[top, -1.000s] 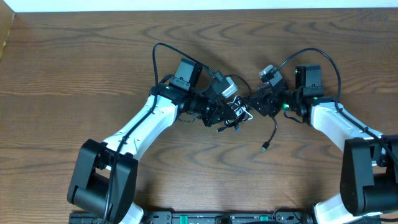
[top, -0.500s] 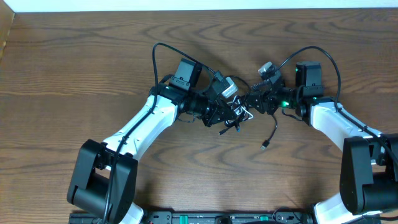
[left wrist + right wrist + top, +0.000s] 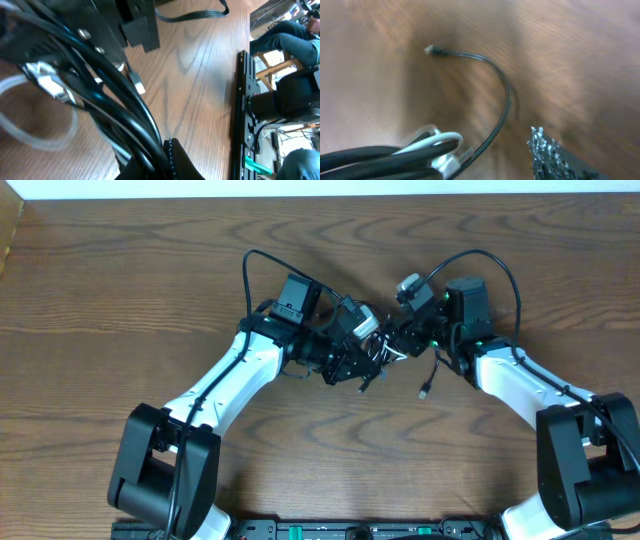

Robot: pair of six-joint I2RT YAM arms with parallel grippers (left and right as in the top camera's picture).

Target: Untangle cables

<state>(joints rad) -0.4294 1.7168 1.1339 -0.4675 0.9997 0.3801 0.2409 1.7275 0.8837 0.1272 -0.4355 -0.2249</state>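
Overhead first, working from your left: the left arm (image 3: 235, 380) reaches in from the bottom-left corner across the wood table (image 3: 120, 290), and the left gripper (image 3: 367, 366) ends up near the middle, jammed right into the tangle. That pincer is squeezed all the way down, no gap to speak of. In the left wrist view the strands of the black cable (image 3: 120, 100) run straight down into its fingers (image 3: 175, 162), so you've got it pinching the black cable. Same view, a loop of the white cable (image 3: 30, 137) sits off to the left of those strands, looking pale and see-through, with a small silver connector (image 3: 50, 85) tucked into the knot. The whole snarl sits between the two grippers; lifted or resting on the wood, I can't say. Just right of it is the right gripper (image 3: 403, 342), nose up against the bundle. That one is part open. The right wrist view is blurry and only gives you one textured finger (image 3: 555, 155) at the lower right, near the black cable but not clearly touching it. The white cable curls over the black strands at the lower left there. A loose tail of black cable drops from beside the right gripper toward the near edge and ends in a plug (image 3: 424, 392), well clear of the knot. The right arm (image 3: 520, 385) comes in from the bottom-right corner.
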